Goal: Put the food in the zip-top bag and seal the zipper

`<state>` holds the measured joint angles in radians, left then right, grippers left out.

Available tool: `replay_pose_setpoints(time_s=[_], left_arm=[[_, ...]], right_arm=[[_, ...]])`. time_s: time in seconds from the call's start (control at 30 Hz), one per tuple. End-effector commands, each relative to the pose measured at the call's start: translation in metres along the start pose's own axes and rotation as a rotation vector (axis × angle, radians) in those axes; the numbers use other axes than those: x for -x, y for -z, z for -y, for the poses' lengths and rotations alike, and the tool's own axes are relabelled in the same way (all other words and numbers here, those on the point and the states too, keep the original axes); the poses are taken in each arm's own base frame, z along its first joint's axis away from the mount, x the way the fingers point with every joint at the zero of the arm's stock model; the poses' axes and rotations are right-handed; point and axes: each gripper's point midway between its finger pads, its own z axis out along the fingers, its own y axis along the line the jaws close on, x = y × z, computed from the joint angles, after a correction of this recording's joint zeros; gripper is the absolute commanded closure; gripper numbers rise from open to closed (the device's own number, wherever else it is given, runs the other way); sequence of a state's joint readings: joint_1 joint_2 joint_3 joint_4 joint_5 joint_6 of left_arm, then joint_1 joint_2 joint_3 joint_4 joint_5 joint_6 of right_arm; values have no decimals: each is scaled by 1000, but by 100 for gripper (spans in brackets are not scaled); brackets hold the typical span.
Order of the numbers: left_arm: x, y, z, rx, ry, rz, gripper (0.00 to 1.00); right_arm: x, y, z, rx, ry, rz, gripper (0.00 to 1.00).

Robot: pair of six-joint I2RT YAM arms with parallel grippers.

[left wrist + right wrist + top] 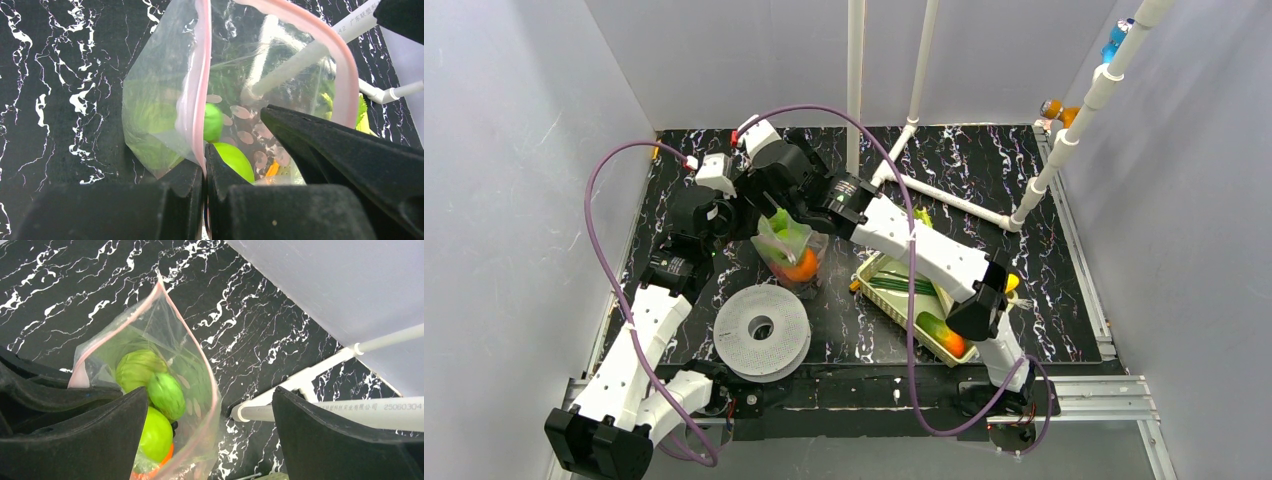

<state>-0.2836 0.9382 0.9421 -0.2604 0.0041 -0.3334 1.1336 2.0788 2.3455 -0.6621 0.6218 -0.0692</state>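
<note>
The clear zip-top bag [790,250] stands open on the black marble table, left of centre. Inside it I see a cabbage [134,368], a ribbed green piece [167,395], a green apple [157,436] and an orange [803,266]. My left gripper [205,172] is shut on the pink zipper [200,75] at one side of the mouth and holds it up. My right gripper [210,405] is open and empty, right above the bag's mouth [150,330], with the far zipper edge [214,390] between its fingers. Leeks [904,284] lie in the tray.
A pale green tray [871,268] right of the bag holds leeks and a green-and-orange piece [946,336]. A white spool [762,330] lies in front of the bag. White pipes [944,200] run across the back right, with one upright pole behind the bag.
</note>
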Motion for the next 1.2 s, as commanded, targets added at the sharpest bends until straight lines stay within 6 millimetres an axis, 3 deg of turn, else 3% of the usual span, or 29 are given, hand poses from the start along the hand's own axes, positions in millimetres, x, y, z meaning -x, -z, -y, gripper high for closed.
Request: replay_pose_setpoints(time_s=[0.0,0.17,0.37,0.5,0.77,0.9,1.17], left_arm=[[13,5,4,-16,-7,52,100],[11,4,4,-16,-8,47,100],[10,2,5,-18,-7,40,100],[9,2,6,-20,-9,39,100],[7,1,5,-18,-12,31,100],[6,0,5,-17,-12,27,100],[3,-3,5,-15,-11,15,100]], right_arm=[[30,45,27,-10,-123,63,2],[17,85,47,-8,-217,48,2],[-24,150,93,-77,-331,42,2],[-79,176,119,-159,-399,-18,2],[-223,202,147,-338,-627,-335,2],[-286,217,149,-435,-767,-517,2],[-357,229,143,-563,-827,-753,2]])
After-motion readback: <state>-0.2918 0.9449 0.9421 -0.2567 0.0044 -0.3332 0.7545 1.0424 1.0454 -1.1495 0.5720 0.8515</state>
